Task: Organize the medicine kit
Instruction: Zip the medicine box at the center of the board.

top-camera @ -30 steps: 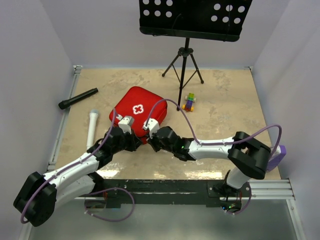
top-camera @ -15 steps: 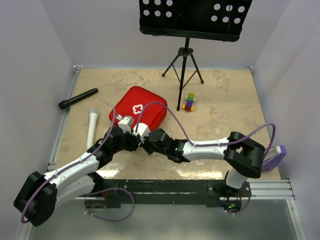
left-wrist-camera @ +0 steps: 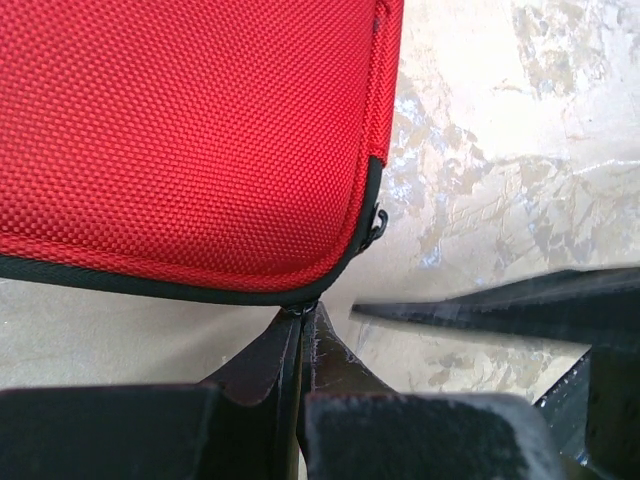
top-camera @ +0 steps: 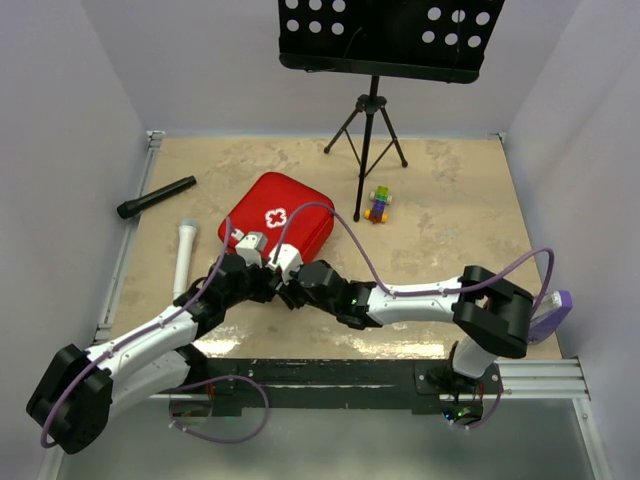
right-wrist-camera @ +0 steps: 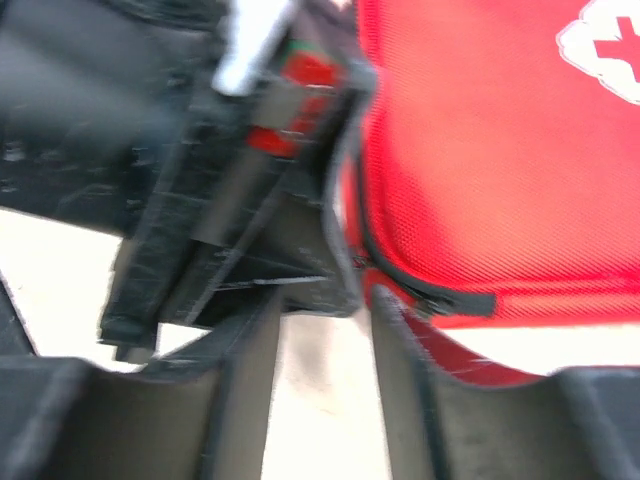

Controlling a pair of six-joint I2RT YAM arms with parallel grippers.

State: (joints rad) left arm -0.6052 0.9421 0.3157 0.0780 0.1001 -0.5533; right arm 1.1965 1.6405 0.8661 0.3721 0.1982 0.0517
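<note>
The medicine kit is a red fabric zip case with a white cross, lying zipped shut left of the table's middle. My left gripper is at its near corner. In the left wrist view the left gripper is shut on the small metal zip pull at the kit's black edge. A second zip pull hangs free on the side. My right gripper sits just right of the left one. In the blurred right wrist view the right gripper is open with bare table between its fingers, beside the kit.
A black flashlight and a white cylinder lie at the left. A small toy of coloured blocks sits near the music stand's tripod. A purple object rests at the right edge.
The right gripper has moved left to sit against the left gripper at the kit's near corner, and its fingers have opened. The left gripper and the kit have stayed put.
</note>
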